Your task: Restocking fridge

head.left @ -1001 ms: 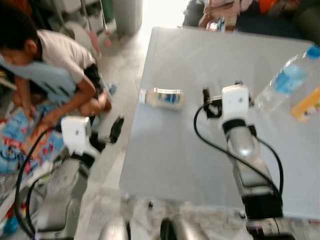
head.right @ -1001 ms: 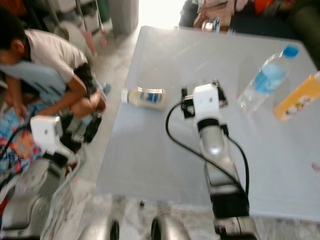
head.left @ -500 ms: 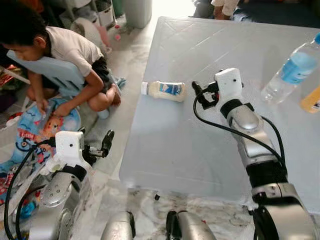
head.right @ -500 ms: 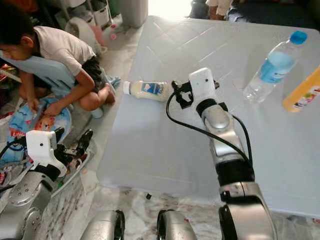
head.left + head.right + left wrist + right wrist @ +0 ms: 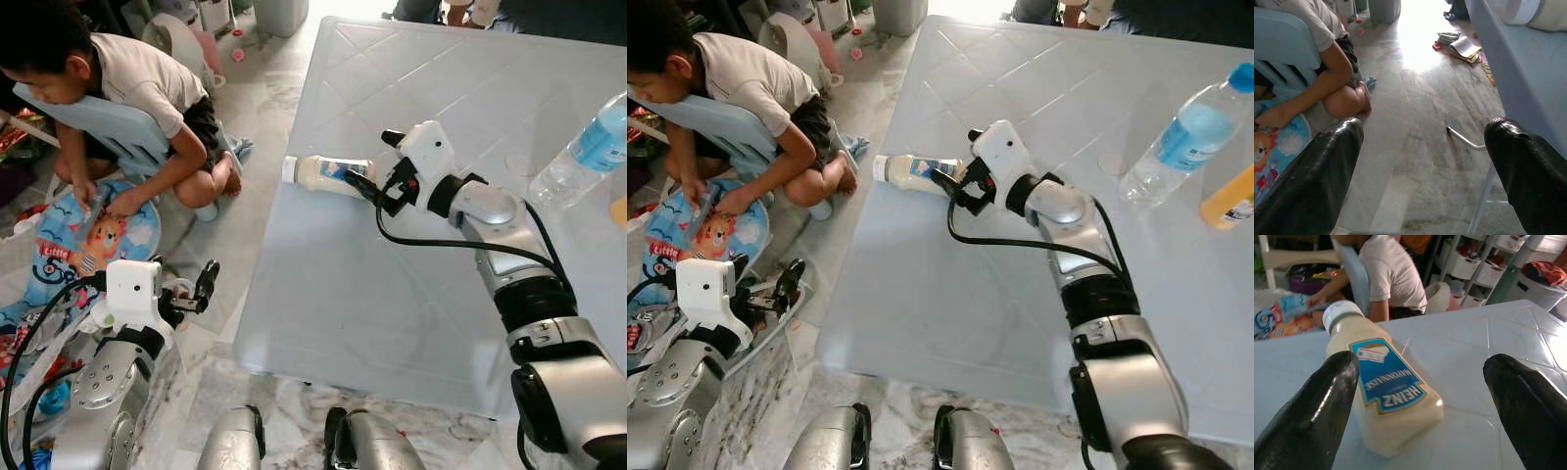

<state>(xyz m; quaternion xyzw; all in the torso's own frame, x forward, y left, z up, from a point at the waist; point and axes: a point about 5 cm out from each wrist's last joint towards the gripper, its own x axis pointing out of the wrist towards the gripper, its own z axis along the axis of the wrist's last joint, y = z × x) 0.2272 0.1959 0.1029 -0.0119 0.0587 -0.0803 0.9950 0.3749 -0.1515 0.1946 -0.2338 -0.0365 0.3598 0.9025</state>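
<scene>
A Heinz mayonnaise bottle [image 5: 328, 174] lies on its side near the left edge of the white table [image 5: 392, 294], cap pointing off the edge. My right gripper [image 5: 370, 162] is open at the bottle's base end. In the right wrist view the bottle [image 5: 1383, 391] lies between the two black fingers [image 5: 1308, 416], closer to one of them; I cannot tell whether it touches. My left gripper [image 5: 204, 289] hangs open beside the table, at about the height of its top, holding nothing.
A person [image 5: 127, 88] crouches on the floor to the left by a light blue chair [image 5: 98, 127] and a colourful mat [image 5: 69, 245]. A water bottle [image 5: 1185, 132] and an orange bottle [image 5: 1229, 201] stand at the table's right. Books [image 5: 1462, 46] lie on the marble floor.
My right gripper has swung left across the table and turned toward the mayonnaise bottle, now reaching its base. The camera has tilted down. The left arm has sunk a little.
</scene>
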